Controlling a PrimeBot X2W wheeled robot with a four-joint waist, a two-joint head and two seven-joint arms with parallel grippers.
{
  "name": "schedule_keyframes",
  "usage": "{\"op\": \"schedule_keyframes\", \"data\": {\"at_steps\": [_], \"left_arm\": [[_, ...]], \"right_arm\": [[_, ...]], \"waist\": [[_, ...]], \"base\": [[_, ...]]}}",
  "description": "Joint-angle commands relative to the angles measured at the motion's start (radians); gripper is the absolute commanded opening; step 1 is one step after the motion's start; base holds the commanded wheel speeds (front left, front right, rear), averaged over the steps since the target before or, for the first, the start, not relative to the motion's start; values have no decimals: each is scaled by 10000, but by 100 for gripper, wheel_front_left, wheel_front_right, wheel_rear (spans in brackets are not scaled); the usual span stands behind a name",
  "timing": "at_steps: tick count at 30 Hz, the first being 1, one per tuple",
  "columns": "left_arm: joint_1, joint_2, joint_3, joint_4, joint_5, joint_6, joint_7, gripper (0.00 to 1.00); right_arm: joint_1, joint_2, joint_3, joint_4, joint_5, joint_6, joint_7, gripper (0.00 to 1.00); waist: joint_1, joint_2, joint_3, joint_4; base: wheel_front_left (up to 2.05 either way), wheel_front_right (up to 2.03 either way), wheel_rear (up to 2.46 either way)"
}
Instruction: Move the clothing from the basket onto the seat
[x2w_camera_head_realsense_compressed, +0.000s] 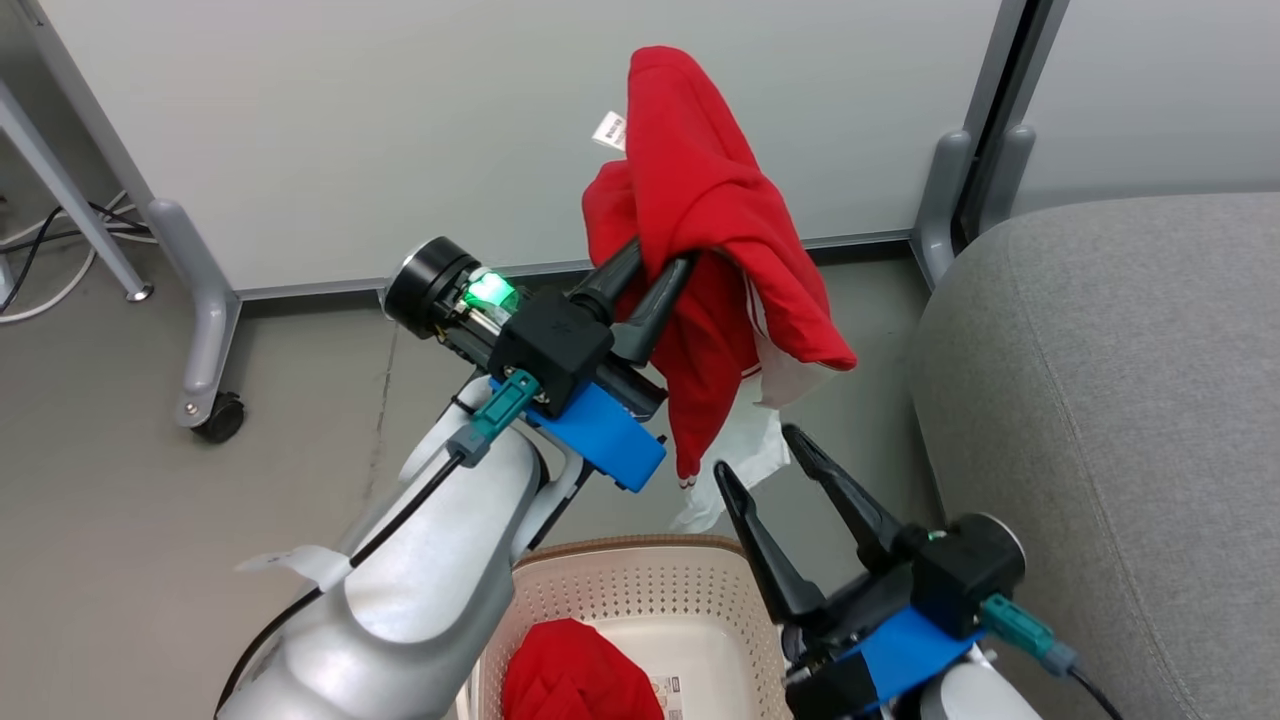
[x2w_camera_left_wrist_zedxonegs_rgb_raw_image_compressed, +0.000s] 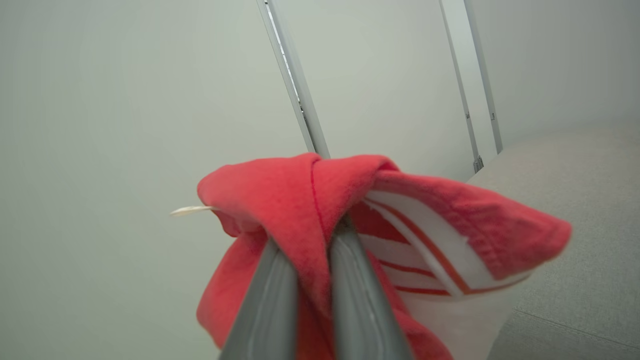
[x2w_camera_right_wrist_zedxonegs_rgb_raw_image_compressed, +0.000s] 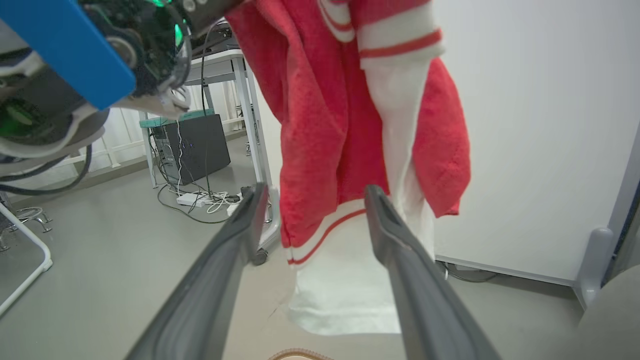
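Clothing (x2w_camera_head_realsense_compressed: 700, 180) in left claw (x2w_camera_head_realsense_compressed: 660, 262), grey floor (x2w_camera_head_realsense_compressed: 120, 520)

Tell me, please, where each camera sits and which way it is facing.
Head view: on the head, looking down past the left gripper holding the striped red garment, the open right gripper, the laundry basket and grey sofa.
Left wrist view: along its shut fingers, toward the partition wall.
Right wrist view: between its spread fingers at the garment's white hem; left arm's blue mount upper left.
Shared: all three show the garment.
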Motion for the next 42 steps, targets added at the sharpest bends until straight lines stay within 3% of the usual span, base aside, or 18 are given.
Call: {"op": "schedule_keyframes", "data": {"at_steps": [1, 11, 19, 20, 21, 38, 39, 40, 42], "left_arm": [[-183, -80, -75, 40, 45, 0, -51, 0], [-310, -329, -605, 127, 62, -8, -51, 0], [-371, -516, -910, 98, -76, -10, -51, 0], [-373, -525, -935, 93, -79, -10, -51, 0], [-370, -537, -959, 90, -88, -10, -51, 0], [-158, -602, -901, 277, -163, 30, -52, 0], [-142, -600, -859, 269, -167, 49, -52, 15], [-134, -607, -821, 257, -133, 69, -52, 100], [-106, -611, -780, 253, -84, 69, -52, 100]], "right_arm": [[-426, -6, 139, 8, 193, 5, -38, 100], [-1714, -3, -158, 646, 511, 5, -37, 100], [-2555, -4, 533, 1982, 722, 5, -37, 100], [-2639, -2, 570, 2166, 768, 5, -37, 12], [-2727, -3, 599, 2318, 802, 5, -38, 0], [-2714, -3, 711, 2638, 1096, 5, -38, 0], [-2704, -3, 726, 2634, 1110, 5, -38, 0], [-2700, -3, 739, 2629, 1123, 5, -38, 0], [-2719, -2, 768, 2609, 1150, 5, -38, 0]], "waist": [[0, -1, 69, 96], [0, -1, 165, 411], [0, -1, 275, 561], [0, -1, 279, 580], [0, -1, 280, 598], [0, -1, 151, 584], [0, -1, 156, 581], [0, -1, 164, 578], [0, -1, 179, 570]], "base": [[0, 0, 0], [0, 0, 0], [0, 0, 0], [0, 0, 0], [0, 0, 0], [0, 0, 0], [0, 0, 0], [0, 0, 0], [0, 0, 0]]}}
